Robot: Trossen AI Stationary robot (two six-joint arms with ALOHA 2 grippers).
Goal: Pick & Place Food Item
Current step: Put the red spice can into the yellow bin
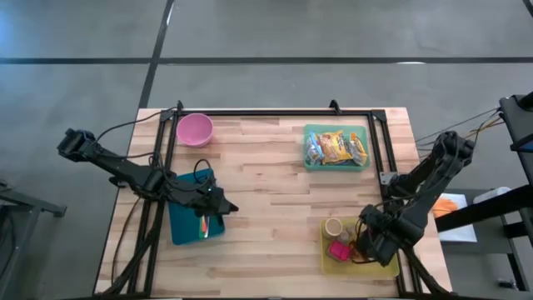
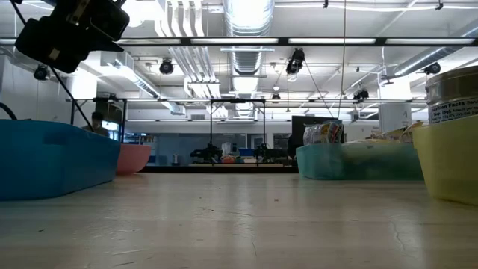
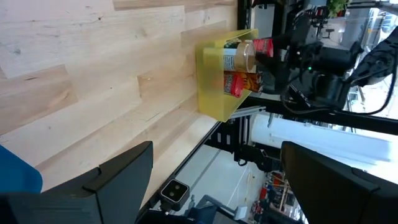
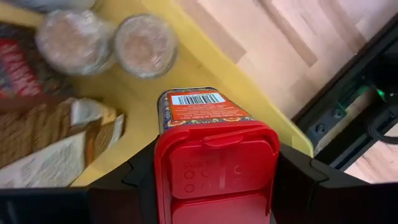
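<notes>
R tool (image 4: 214,180) gripping red-lidded spice tin (image 4: 208,149) over yellow bin (image 4: 186,74).

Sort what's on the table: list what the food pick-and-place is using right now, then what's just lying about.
In use:
- right pincer, shut on the red-capped spice container
- yellow bin it is placing into, holding jars and packets

Lying about:
- left pincer, open, waiting over the blue bin
- pink bowl
- green bin of snack packs
</notes>
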